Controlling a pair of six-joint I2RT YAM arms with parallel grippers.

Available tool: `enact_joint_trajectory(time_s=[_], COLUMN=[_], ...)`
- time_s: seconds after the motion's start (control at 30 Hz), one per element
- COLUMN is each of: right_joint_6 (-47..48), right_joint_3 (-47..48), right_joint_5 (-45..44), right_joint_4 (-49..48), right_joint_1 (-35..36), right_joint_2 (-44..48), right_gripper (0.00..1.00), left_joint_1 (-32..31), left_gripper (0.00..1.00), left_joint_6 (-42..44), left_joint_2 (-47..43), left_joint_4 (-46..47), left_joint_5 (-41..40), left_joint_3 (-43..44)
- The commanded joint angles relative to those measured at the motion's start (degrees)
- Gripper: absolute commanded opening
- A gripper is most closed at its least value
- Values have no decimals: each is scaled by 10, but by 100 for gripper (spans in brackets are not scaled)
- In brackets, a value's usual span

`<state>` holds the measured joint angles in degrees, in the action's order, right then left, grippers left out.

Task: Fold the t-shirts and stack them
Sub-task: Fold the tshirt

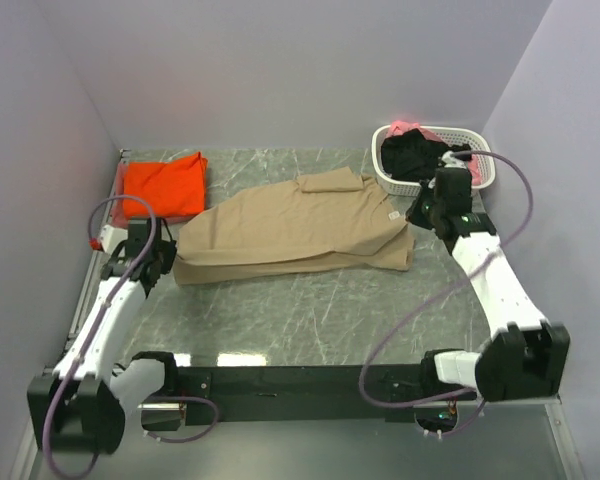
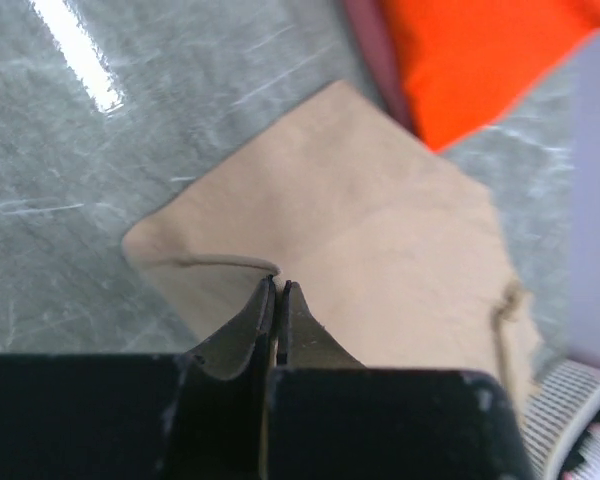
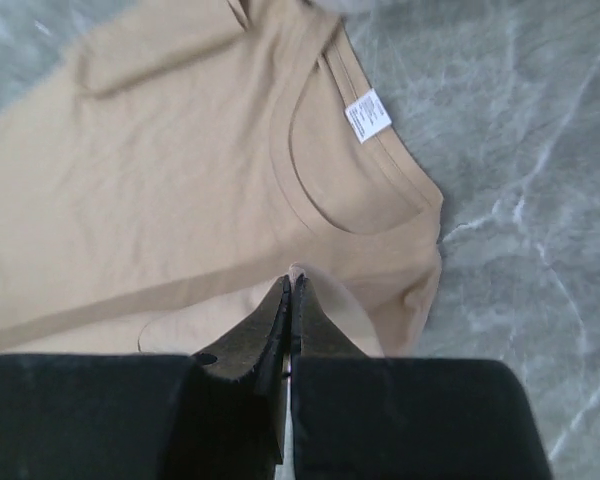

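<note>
The tan t-shirt [image 1: 300,228] lies across the middle of the table, folded lengthwise, its collar and white label to the right [image 3: 368,115]. My left gripper [image 1: 168,257] is shut on the shirt's left edge; in the left wrist view its jaws [image 2: 278,284] meet on the hem of the tan cloth [image 2: 380,230]. My right gripper [image 1: 418,212] is shut on a pinch of the tan cloth below the collar [image 3: 294,276]. A folded orange t-shirt [image 1: 165,186] lies at the back left and also shows in the left wrist view [image 2: 480,55]. Black [image 1: 412,157] and pink [image 1: 405,126] shirts sit in the basket.
A white slotted basket [image 1: 485,170] stands at the back right, just behind my right wrist. Walls close in the table on the left, back and right. Grey marble tabletop [image 1: 310,310] stretches between the tan shirt and the arm bases.
</note>
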<state>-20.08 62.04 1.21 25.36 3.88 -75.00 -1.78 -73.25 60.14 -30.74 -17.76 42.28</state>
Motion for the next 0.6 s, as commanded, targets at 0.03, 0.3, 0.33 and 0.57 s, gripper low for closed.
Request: enact_joint_trajectory(time_s=[0.03, 0.3, 0.33, 0.57], right_joint_6=[-20, -28, -25, 10], right_joint_3=[-10, 90, 111, 379], right_joint_5=[-39, -82, -92, -111], right_joint_4=[-2, 57, 61, 112], right_joint_1=[3, 3, 3, 3], right_joint_2=[162, 361, 384, 419], right_gripper=[0, 0, 0, 0], left_joint_1=[-1, -1, -1, -1], left_gripper=[1, 1, 1, 1], left_joint_6=[20, 50, 60, 121], left_joint_2=[-123, -276, -290, -310], left_joint_4=[-42, -81, -83, -72], left_joint_5=[-32, -47, -49, -25], left_joint_3=[4, 134, 157, 434])
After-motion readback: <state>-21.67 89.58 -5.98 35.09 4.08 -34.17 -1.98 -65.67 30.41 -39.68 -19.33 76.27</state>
